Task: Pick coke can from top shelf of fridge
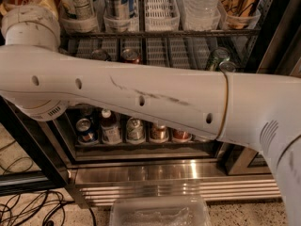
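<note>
My white arm (141,98) crosses the whole view from right to left and ends in a round joint (30,29) at the upper left. The gripper is partly in view. Behind the arm is the open fridge (155,168). Its rack with white lane trays (162,18) runs along the top of the view and holds tall cans (117,1) and clear bottles (200,4). The red coke can shows at the upper left, between the gripper's fingers. A short can with a reddish top (130,55) stands on the rack below. I cannot tell its brand.
Green cans (216,58) stand at the right of the middle rack. Several short cans and a bottle (110,128) line the lowest rack. The steel grille (178,185) is below, with a clear plastic tub (160,213) on the floor and black cables (28,208) at the left.
</note>
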Robot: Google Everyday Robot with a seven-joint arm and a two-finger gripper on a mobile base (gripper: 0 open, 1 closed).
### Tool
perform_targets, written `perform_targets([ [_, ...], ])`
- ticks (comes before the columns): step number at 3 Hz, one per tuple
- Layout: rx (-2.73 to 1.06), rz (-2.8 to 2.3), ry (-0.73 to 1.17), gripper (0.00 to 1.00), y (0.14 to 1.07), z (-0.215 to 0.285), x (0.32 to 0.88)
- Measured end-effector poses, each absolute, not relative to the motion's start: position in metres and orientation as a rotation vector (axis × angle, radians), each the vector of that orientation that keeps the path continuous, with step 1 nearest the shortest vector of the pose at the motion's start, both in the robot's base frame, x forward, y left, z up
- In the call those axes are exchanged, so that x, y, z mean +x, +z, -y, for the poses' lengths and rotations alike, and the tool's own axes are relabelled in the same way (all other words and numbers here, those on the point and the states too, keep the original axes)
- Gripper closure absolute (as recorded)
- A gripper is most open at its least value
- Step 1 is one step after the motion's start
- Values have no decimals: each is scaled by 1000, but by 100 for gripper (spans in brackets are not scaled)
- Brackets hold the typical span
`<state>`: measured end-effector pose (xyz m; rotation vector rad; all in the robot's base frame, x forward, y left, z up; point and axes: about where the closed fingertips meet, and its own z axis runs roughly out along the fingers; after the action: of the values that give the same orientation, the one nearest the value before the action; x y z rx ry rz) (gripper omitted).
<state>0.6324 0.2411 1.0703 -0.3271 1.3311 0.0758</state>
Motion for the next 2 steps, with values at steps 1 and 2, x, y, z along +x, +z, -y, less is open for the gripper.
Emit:
perform_targets([
  [1, -325, -1324, 81, 100, 1073, -240, 630],
  [2, -320, -1295, 98, 100, 1085, -238, 620],
])
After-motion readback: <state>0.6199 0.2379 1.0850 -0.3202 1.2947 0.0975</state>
